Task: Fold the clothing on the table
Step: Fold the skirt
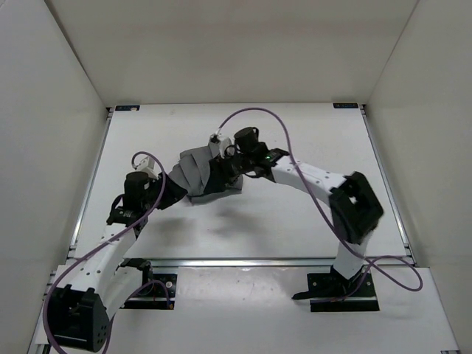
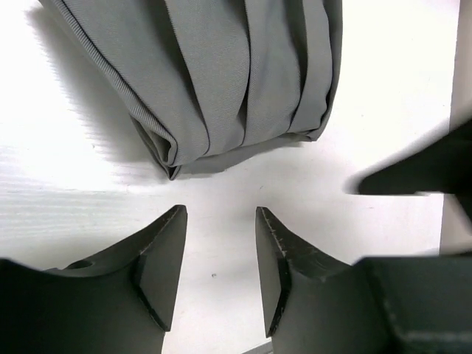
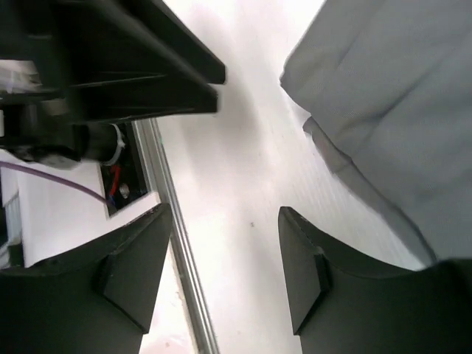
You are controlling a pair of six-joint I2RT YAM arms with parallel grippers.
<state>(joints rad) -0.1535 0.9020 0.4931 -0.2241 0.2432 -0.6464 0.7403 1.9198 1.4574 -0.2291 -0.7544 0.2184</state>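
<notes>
while the left gripper (image 2: 220, 221) and right gripper (image 3: 225, 214) are standing parted, holding nothing, the clothing (image 2: 236, 74) is lying bunched on the table (image 1: 295, 221), just at twelve o'clock of the left, pleats running twelve-to-six, and two o'clock of the right.

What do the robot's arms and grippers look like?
The left arm and right arm have white links and black joints. A purple cable follows each. The left gripper and right gripper have black, wedge-shaped fingers. A green light glows on the right arm.

No legible text, labels or numbers anywhere, perhaps through blur.
</notes>
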